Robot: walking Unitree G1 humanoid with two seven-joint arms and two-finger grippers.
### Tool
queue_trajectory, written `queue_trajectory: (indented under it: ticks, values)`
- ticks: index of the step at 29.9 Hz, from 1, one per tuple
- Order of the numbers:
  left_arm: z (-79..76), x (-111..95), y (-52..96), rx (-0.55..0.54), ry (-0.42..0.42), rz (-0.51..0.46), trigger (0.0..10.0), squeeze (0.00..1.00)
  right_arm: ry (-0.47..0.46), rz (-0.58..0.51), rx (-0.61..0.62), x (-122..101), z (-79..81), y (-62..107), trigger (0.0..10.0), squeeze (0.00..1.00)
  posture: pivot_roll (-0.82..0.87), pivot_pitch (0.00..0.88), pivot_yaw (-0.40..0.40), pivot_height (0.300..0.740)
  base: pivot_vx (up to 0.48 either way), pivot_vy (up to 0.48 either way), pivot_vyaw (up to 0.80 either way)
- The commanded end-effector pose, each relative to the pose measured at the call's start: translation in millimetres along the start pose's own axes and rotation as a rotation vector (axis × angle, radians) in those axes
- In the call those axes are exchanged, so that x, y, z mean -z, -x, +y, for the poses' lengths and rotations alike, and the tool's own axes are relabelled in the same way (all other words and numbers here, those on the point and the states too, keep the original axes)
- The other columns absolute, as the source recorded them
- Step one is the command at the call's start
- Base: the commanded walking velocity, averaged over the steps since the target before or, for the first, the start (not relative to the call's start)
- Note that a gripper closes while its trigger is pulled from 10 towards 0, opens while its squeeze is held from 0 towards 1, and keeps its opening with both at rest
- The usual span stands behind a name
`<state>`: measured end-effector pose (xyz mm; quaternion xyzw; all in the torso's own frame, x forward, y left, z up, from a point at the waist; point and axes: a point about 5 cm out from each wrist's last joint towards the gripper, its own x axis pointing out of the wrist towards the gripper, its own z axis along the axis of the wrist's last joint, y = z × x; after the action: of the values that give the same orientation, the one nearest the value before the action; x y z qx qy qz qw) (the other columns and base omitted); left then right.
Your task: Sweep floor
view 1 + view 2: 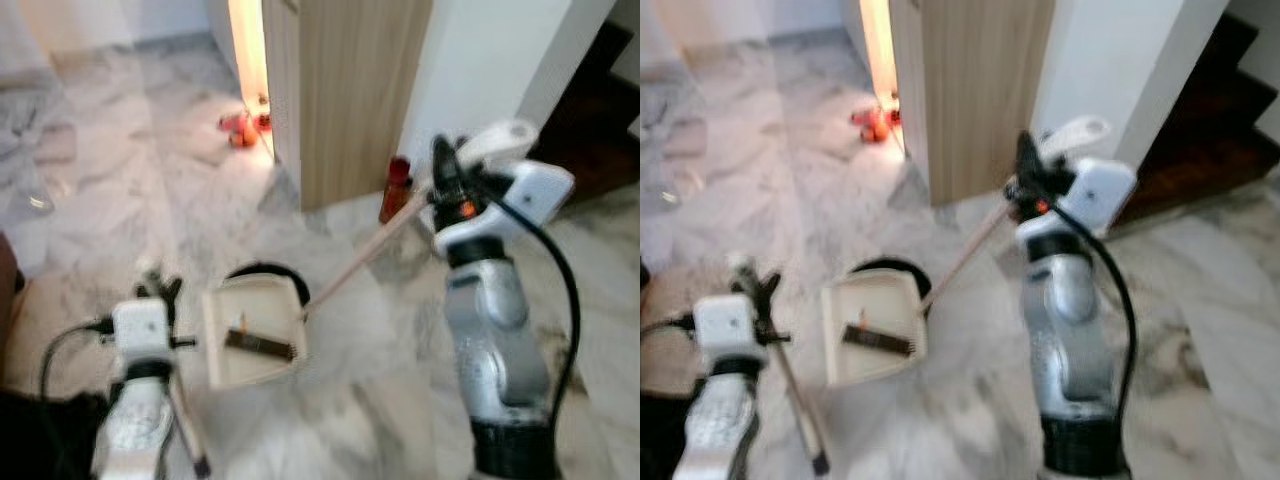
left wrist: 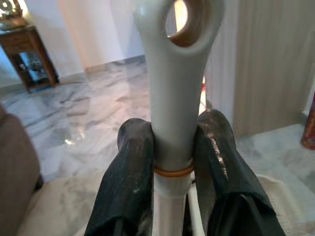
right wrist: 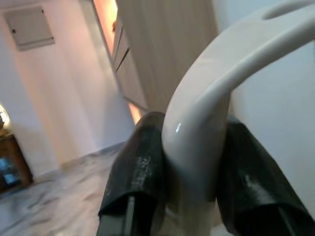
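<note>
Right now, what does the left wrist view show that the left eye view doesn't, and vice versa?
Left wrist view: the fingers clamped on a white handle with a hanging hole, plus a wooden side table. Left eye view: the dustpan above the marble floor, its long handle in the right gripper, red objects by the doorway. Both: marble floor, wooden panel.
</note>
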<state>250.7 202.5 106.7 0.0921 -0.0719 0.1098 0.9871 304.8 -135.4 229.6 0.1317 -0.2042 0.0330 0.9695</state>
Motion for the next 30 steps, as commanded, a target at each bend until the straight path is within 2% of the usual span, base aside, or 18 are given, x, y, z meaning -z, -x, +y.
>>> queue_trajectory:
  ticks: [1, 7, 12, 17, 30]
  values:
    - [7.4, -6.6, -1.6, -0.022, -0.021, -0.038, 10.0, 0.00, -0.034, -0.072, -0.036, -13.4, 11.4, -3.3, 10.0, 0.00, 0.16, 0.093, -0.027, 0.740, 0.382, 0.000, 0.00]
    - [7.7, -7.3, -1.5, -0.026, -0.021, -0.043, 10.0, 0.00, -0.016, -0.080, -0.047, -14.2, 12.6, -2.7, 10.0, 0.00, 0.17, 0.083, -0.027, 0.740, 0.383, 0.000, 0.00]
    - [8.2, -8.3, -1.2, -0.029, -0.023, -0.048, 10.0, 0.00, -0.024, -0.090, -0.063, -15.2, 15.4, -2.2, 10.0, 0.00, 0.17, 0.076, -0.025, 0.740, 0.382, 0.000, 0.67]
    - [8.4, -8.4, -0.8, -0.028, -0.022, -0.051, 10.0, 0.00, -0.033, -0.084, -0.064, -14.0, 15.9, -2.2, 10.0, 0.00, 0.17, 0.070, -0.024, 0.740, 0.381, 0.000, 0.17]
    - [7.9, -10.2, -0.8, -0.028, -0.019, -0.064, 10.0, 0.00, -0.034, -0.095, -0.060, -16.7, 16.0, -2.9, 10.0, 0.00, 0.17, 0.086, -0.026, 0.740, 0.000, 0.000, 0.00]
